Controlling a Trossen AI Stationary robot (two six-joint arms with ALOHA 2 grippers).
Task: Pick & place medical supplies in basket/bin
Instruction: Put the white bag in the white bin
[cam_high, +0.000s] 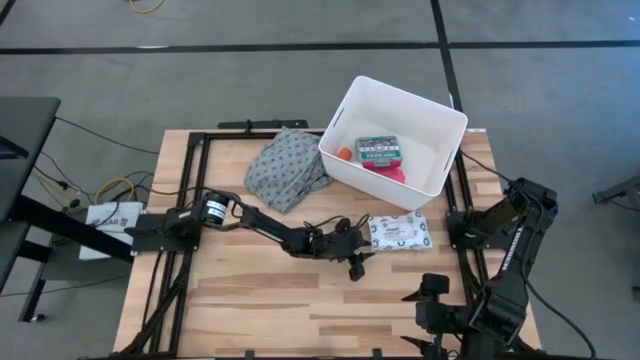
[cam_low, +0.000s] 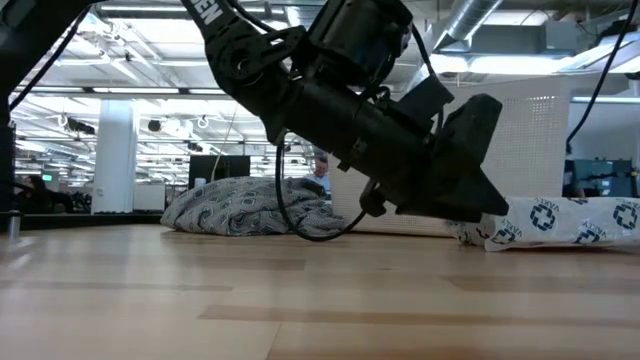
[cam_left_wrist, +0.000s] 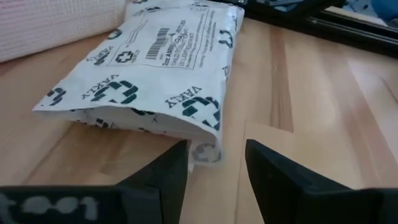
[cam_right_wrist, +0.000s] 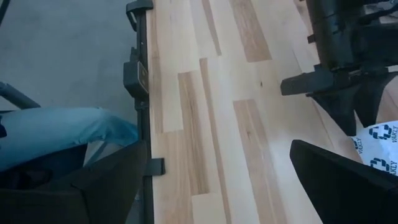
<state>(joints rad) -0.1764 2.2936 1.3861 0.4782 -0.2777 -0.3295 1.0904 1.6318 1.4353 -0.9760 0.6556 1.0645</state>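
**Lining up on the soft pack**

My left gripper (cam_high: 357, 262) sits low over the wooden table (cam_high: 250, 300), fingers parted and empty, with a corner of the white patterned soft pack (cam_left_wrist: 149, 68) just ahead, reaching into the gap between my fingertips (cam_left_wrist: 171, 165). I hold this low and level because the pack lies flat and limp on the boards; I judge that a thin edge like this wants a shallow approach from the side. The white bin (cam_high: 392, 135) stands beyond the pack, with the green first-aid box (cam_high: 379, 150) and some orange and pink items already inside. The grey dotted cloth (cam_high: 287, 165) is bunched off to one side of my arm, next to the bin.

My right gripper (cam_right_wrist: 217, 180) waits spread wide and empty at the table's near edge, well away from the pack.

The table is pale planked wood inside a black frame. Behind it lies an open workshop with ceiling lights and ducts. A blue-clad leg of a person (cam_right_wrist: 56, 134) shows beside the table.
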